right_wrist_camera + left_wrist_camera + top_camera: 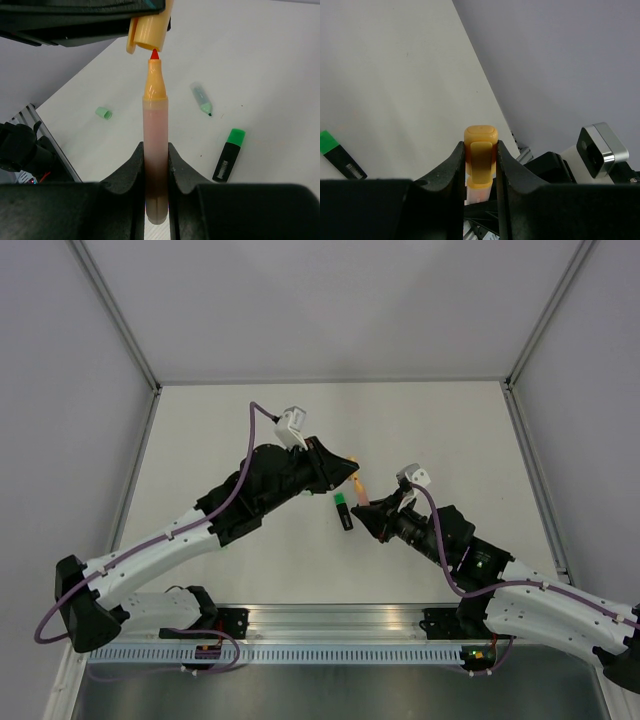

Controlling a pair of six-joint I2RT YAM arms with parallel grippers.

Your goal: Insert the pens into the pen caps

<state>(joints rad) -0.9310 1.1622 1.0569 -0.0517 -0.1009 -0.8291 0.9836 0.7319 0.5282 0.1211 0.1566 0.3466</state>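
My left gripper (348, 466) (481, 150) is shut on the orange cap (481, 136), held in the air with its open end toward the right arm. My right gripper (367, 512) (155, 150) is shut on the pale orange-pink pen (155, 125) (361, 490). The pen's red tip (154, 54) sits just at the mouth of the orange cap (148, 29). The black pen with a bright green end (344, 511) (229, 156) (340, 156) lies on the table. The pale green pen (202, 99) and the pale green cap (103, 113) lie apart on the table.
Both arms meet over the middle of the white table (440, 430). Grey walls stand on three sides. An aluminium rail (330, 625) runs along the near edge. The right wrist camera (600, 150) is close to my left fingers.
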